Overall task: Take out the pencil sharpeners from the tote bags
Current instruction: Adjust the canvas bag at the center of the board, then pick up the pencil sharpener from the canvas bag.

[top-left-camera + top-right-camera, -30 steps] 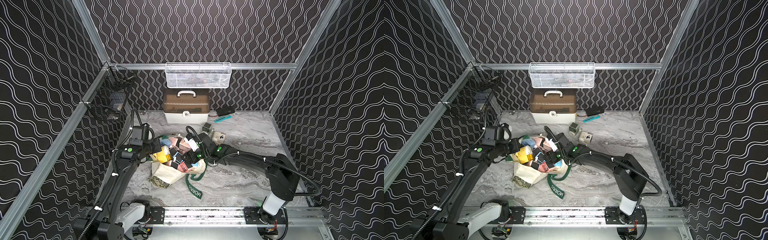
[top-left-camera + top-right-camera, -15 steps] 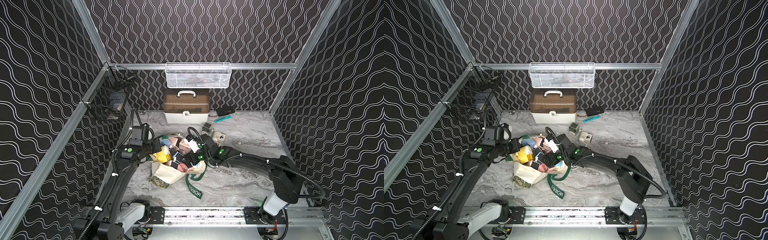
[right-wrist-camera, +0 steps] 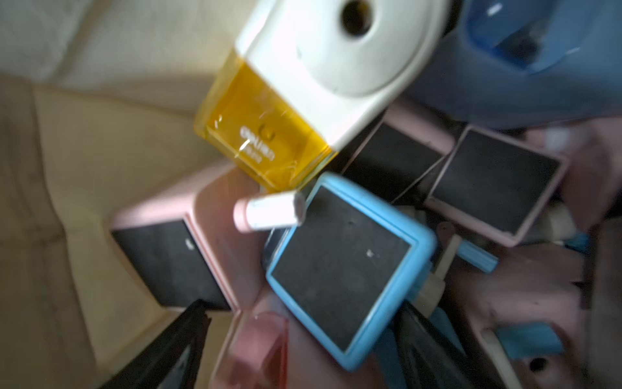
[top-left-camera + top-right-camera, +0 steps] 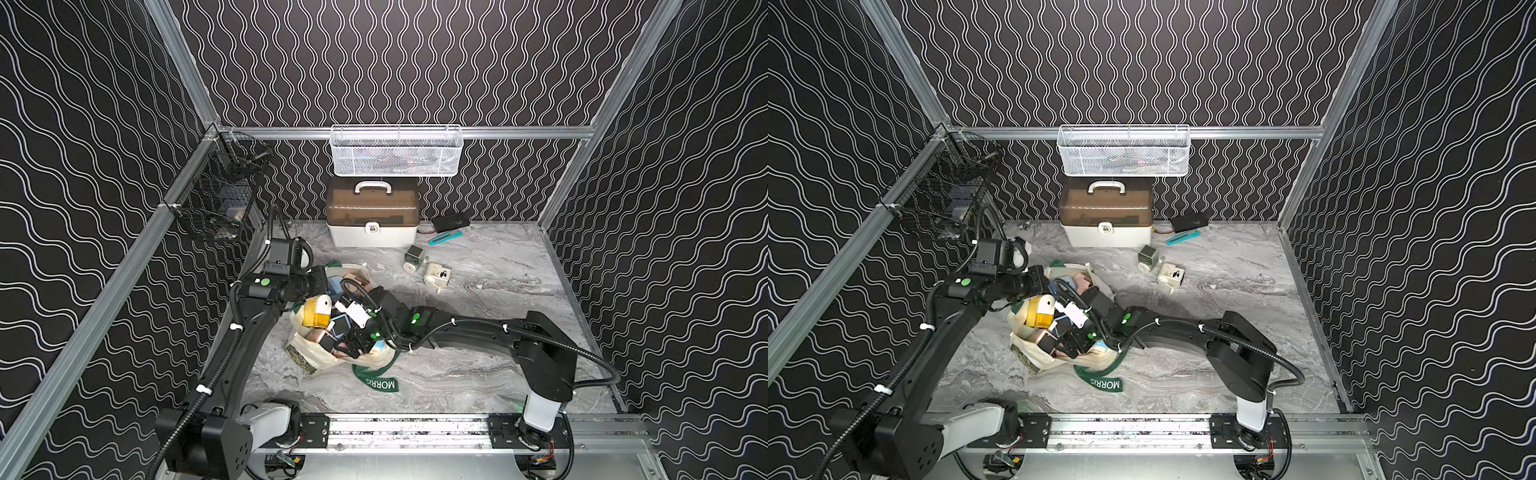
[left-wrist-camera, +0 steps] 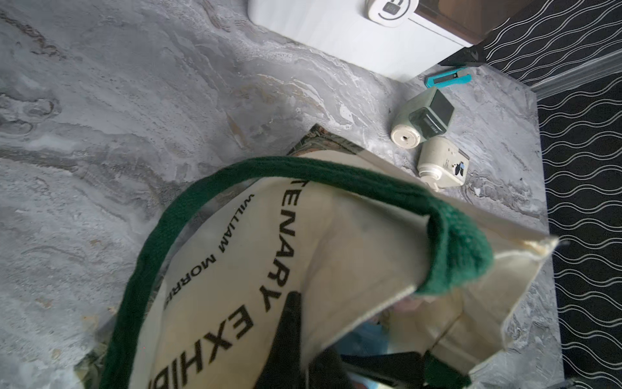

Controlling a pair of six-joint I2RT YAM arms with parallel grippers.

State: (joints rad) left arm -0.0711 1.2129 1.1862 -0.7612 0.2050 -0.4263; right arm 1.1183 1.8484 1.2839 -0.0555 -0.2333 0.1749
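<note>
right tool [image 3: 303,340] stood open | light-blue boxy plastic sharpener [image 3: 346,269] lay just ahead | left tool [image 5: 303,352] gripped cream canvas tote bag [image 5: 336,252]

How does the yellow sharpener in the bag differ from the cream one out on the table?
The yellow-and-white plastic pencil sharpener sits on the pile inside the cream canvas tote bag; the cream plastic pencil sharpener lies outside it on the grey marbled table. The yellow one has a clear amber drawer; the cream one is mostly pale. Both are boxy.
</note>
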